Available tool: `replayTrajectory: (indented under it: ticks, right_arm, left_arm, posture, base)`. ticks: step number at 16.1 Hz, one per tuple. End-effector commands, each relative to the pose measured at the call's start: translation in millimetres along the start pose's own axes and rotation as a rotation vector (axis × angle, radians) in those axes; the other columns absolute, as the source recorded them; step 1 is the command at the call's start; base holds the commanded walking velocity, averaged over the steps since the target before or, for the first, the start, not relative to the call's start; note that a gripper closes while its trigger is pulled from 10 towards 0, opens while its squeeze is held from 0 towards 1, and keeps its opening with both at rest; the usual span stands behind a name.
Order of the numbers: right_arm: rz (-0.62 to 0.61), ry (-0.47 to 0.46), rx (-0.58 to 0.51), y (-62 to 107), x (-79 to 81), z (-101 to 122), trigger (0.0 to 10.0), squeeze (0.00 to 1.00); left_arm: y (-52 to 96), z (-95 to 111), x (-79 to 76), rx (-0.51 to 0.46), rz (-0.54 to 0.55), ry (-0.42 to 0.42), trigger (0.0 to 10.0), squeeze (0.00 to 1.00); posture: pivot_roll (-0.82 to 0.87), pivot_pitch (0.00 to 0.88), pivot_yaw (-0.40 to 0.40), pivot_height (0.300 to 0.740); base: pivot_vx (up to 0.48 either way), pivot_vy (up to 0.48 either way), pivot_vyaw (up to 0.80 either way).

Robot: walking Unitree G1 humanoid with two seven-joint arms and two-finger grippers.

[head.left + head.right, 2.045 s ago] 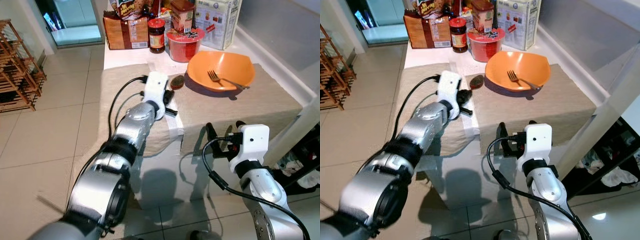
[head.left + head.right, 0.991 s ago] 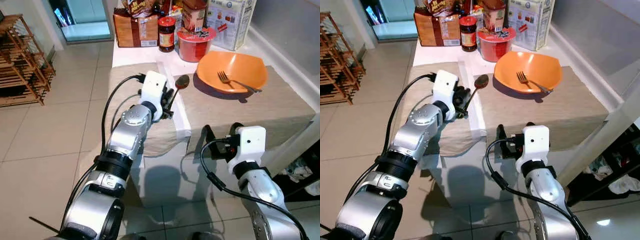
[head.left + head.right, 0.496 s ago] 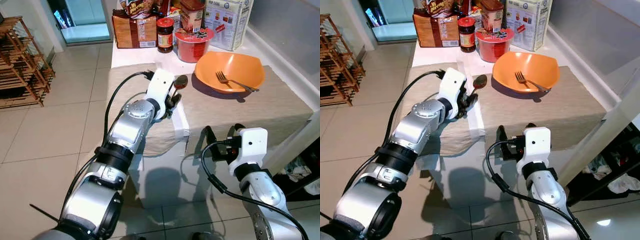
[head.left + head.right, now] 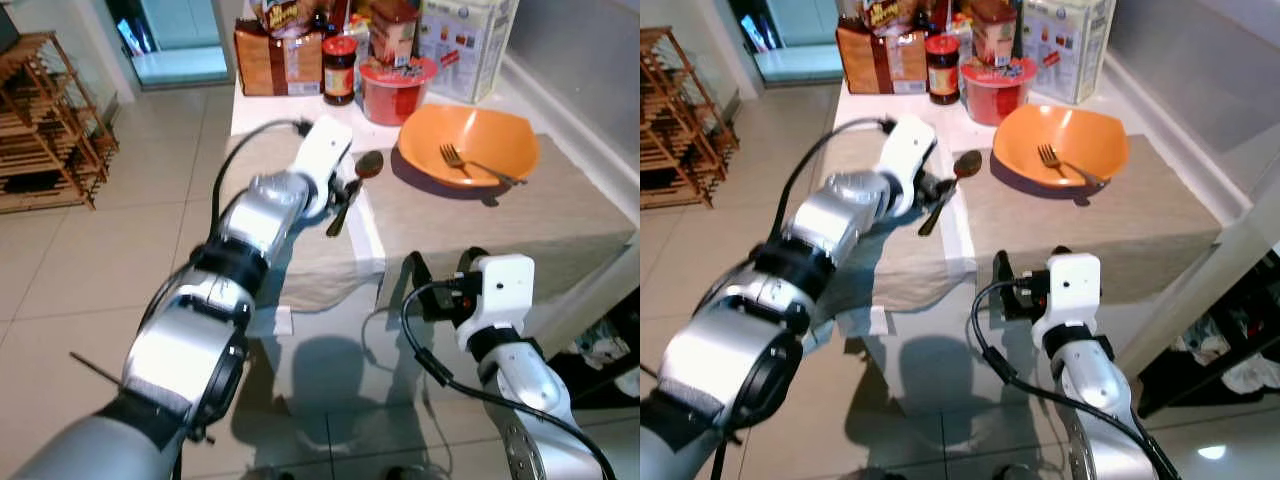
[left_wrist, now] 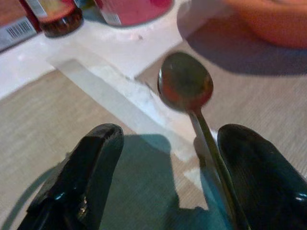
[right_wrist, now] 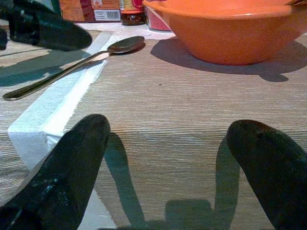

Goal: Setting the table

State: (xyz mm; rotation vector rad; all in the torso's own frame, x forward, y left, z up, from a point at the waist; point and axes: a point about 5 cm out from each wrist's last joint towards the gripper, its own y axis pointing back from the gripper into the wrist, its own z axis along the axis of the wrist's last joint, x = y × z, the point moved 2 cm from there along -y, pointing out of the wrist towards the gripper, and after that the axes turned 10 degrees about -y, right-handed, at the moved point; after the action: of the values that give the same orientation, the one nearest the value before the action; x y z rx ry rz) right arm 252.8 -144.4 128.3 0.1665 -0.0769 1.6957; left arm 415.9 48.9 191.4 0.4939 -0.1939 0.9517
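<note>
Left wrist view: I'm seeing the left gripper [image 5: 163,182] spread wide, released, the spoon [image 4: 347,188] lying free on the table [image 4: 520,215] beside the orange bowl [image 4: 470,140]. I'm judging placement done; next I'm backing off. Its long axis is running bowl-end toward the jars, handle toward me. Right gripper [image 6: 168,163] is hanging open, empty, at the table edge.

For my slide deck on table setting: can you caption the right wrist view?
Open right gripper hovers over the placemat, facing a spoon and orange bowl.
</note>
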Motion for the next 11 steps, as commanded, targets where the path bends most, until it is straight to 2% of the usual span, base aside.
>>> replayTrajectory:
  ticks: [1,2,5,7,11]
  right_arm:
    - [0.001,-0.003,-0.001,0.5,1.7,0.7,10.0,0.00]
    - [0.000,-0.002,-0.001,0.7,1.5,0.8,10.0,0.00]
    - [-0.003,0.001,0.001,1.5,0.9,1.1,10.0,0.00]
    - [-0.003,0.002,0.002,1.8,0.7,1.0,10.0,0.00]
    - [-0.001,0.003,0.002,1.3,1.2,1.1,10.0,0.00]
  left_arm:
    - [-1.8,2.8,-0.3,0.006,-0.018,0.028,10.0,0.00]
    - [-2.4,3.4,-1.0,0.006,-0.023,0.031,10.0,0.00]
    - [-7.0,7.3,-10.3,0.010,-0.079,0.152,10.0,0.00]
    - [-8.1,10.8,-13.9,0.007,-0.102,0.195,10.0,0.00]
    - [-10.8,12.9,-18.6,0.015,-0.108,0.197,10.0,0.00]
  posture:
    - [-0.14,0.020,0.078,0.740]
    - [-0.14,0.020,0.077,0.740]
    - [-0.14,0.023,0.077,0.740]
    - [-0.14,0.024,0.077,0.740]
    - [-0.14,0.028,0.079,0.740]
  base:
    - [0.000,0.000,0.00]
    - [0.000,0.000,0.00]
    - [0.000,0.000,0.00]
    - [0.000,0.000,0.00]
    - [0.000,0.000,0.00]
